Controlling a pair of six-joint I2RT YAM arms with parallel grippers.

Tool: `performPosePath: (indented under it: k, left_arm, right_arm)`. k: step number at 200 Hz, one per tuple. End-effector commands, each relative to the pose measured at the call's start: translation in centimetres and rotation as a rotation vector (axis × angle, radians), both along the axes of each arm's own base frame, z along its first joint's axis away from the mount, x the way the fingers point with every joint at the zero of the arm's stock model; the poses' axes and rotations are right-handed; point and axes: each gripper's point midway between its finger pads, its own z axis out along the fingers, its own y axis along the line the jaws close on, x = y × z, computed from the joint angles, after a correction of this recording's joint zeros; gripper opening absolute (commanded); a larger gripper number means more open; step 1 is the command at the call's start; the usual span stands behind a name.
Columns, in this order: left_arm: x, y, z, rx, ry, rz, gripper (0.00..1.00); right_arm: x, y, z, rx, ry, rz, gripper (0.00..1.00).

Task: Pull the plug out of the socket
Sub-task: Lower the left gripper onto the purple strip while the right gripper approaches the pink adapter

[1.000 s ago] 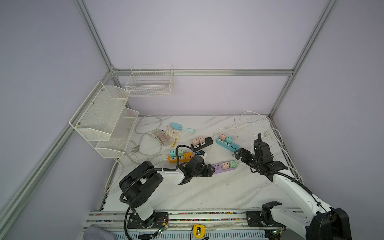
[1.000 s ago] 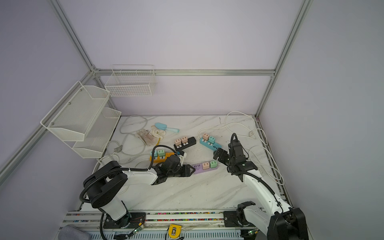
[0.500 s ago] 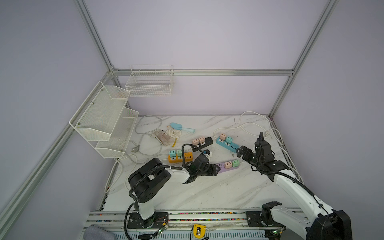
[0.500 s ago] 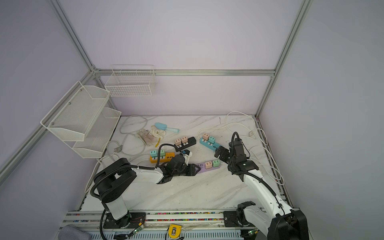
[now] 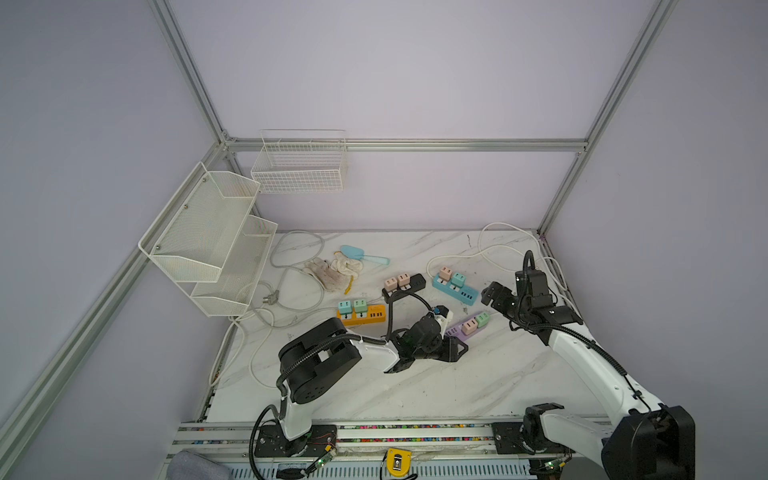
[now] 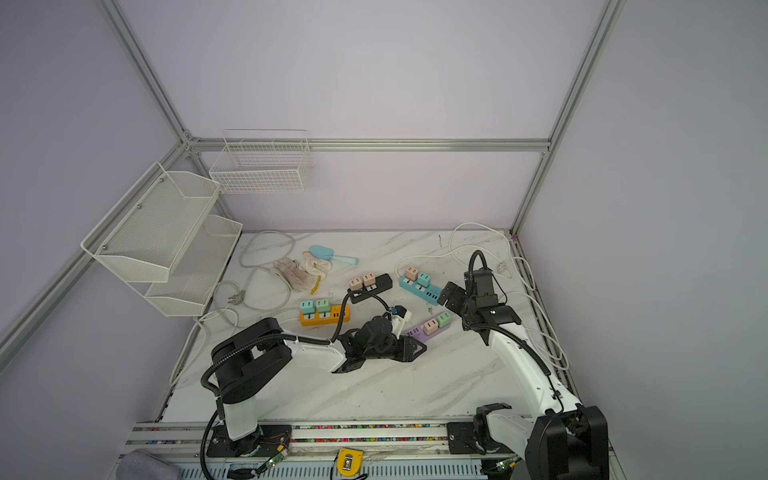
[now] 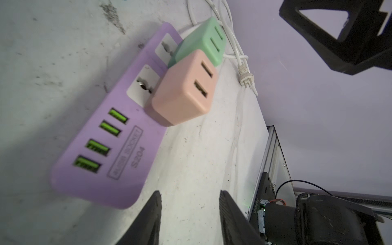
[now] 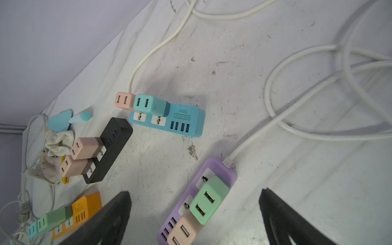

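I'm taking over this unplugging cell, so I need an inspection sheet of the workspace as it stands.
Surface: marble tabletop, scuffed and smudged.
Job's things: purple strip with pink plug and green plug seated; blue strip, black strip and orange strip each carry two plugs.
Clutter: gloves and a blue scoop at the back.
Pincers: left pincer open, empty, at the purple strip's USB end; right pincer wide open, empty, above that strip.
Cables: white cord leaves the purple strip into loops; grey cord lies unplugged on the left.
Surroundings: wire basket and mesh shelves on the walls; aluminium frame.
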Motion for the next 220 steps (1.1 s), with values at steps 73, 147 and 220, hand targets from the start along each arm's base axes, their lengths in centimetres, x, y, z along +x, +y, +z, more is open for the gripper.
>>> performPosePath:
  k: [73,147,220]
  left_arm:
    - [2.7,4.0,6.6,0.045,-0.244,0.071,0.49]
    - [6.8,4.1,4.0,0.082,-0.204,0.025,0.49]
    - [7.6,2.0,1.4,0.048,-0.141,0.011,0.50]
  right_arm:
    - [-1.1,0.0,-0.3,-0.070,0.089,0.085,0.97]
    - [-3.7,0.2,-2.9,-0.041,0.201,0.042,0.97]
    - [-4.4,0.7,-2.4,-0.021,0.171,0.053,0.97]
